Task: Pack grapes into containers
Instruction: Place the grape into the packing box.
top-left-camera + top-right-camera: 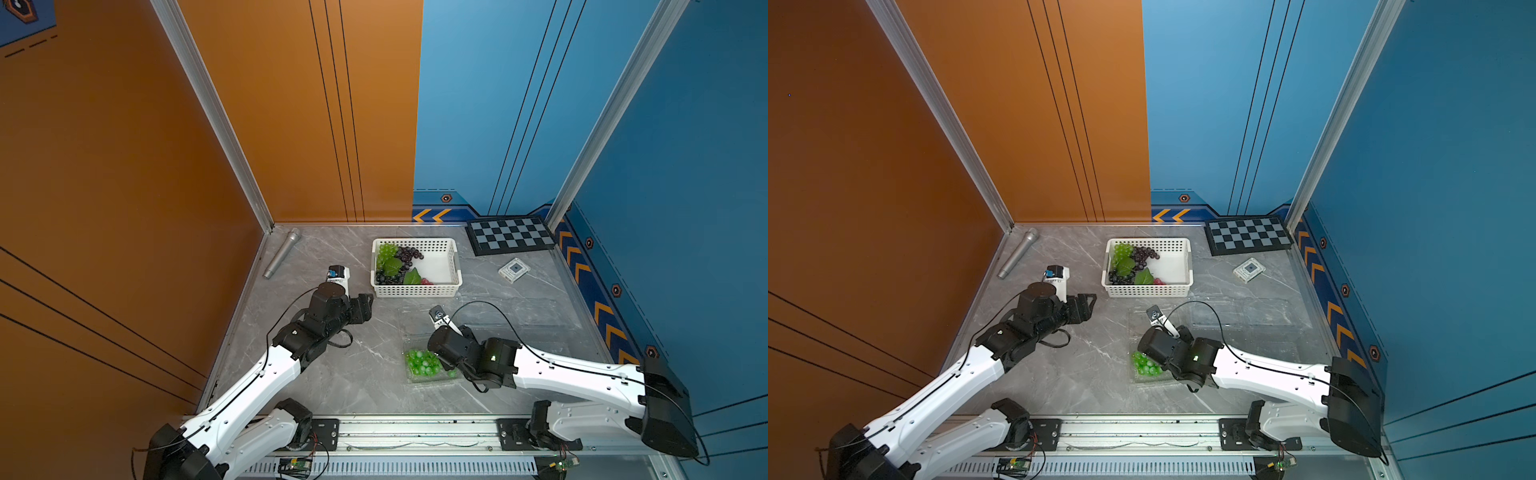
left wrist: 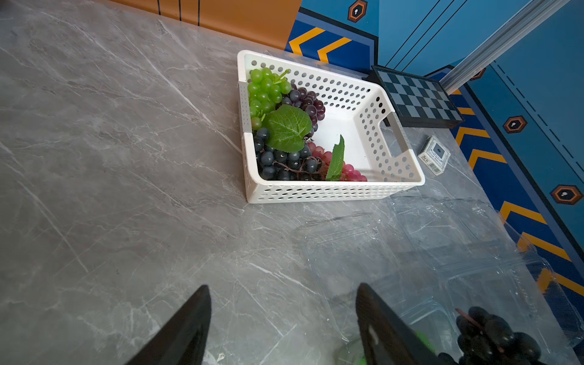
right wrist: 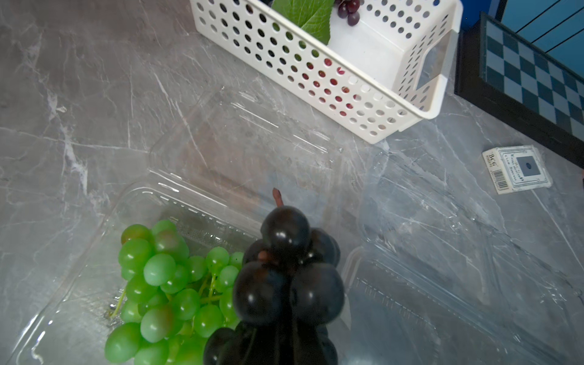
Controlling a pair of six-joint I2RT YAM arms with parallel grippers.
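the dark purple-black grape bunch (image 3: 284,278) hung from the right claw (image 1: 444,360), stem end pointing away from the wrist and its long axis running in line with the claw. it sat over the open clear clamshell container (image 3: 82,303), just beside the green grape bunch (image 3: 170,284) already lying in that tray; whether the two bunches touched was unclear. the coming move looked like a short drop straight down, with the right arm by far the nearer one. the right claw was clamped tight on the dark bunch, its fingers hidden behind the berries. the left claw (image 2: 282,289) stood wide apart and empty over bare table, short of the white perforated basket (image 2: 331,192) holding the remaining grapes.
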